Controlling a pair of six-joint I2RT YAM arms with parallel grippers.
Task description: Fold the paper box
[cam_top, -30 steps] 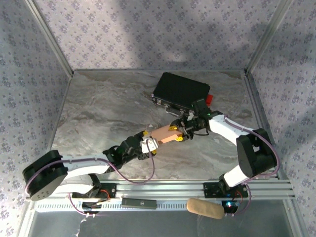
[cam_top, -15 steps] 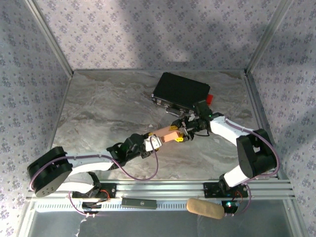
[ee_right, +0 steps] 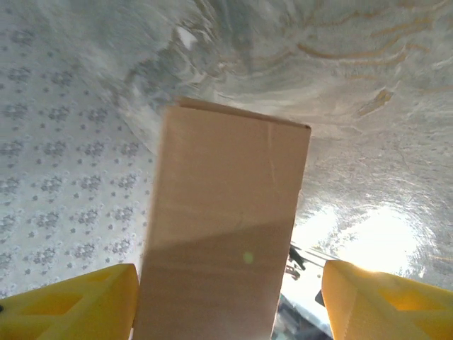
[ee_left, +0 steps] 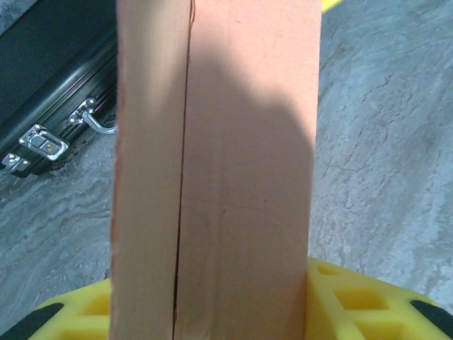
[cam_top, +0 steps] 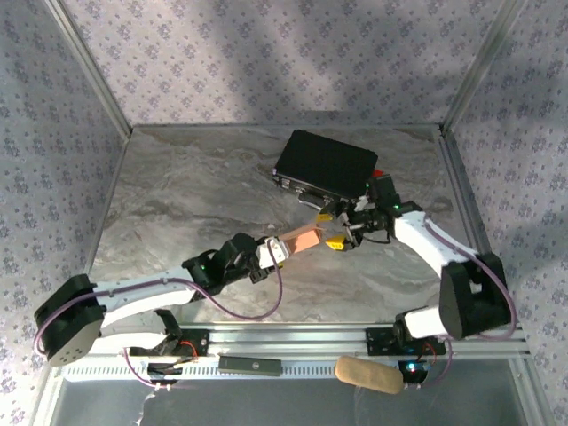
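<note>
Paper box (cam_top: 303,240): partly folded carton, mid-table (cam_top: 177,204), just near of the black case (cam_top: 324,164).
Left gripper (cam_top: 276,251): jaws had closed, clamped on its left end.
Right gripper (cam_top: 330,229): jaws had spread apart, letting go.
Meaning: probably a handover to the left arm.

You see a salmon-orange paper box (cam_top: 300,241), a black case (cam_top: 325,164) with silver latches (ee_left: 42,145), and a grey, marble-veined tabletop (cam_top: 177,204). Your walls (cam_top: 266,62) carry a lilac floral print. The fingers (ee_right: 71,297) are yellow, the arms (cam_top: 417,232) white.
</note>
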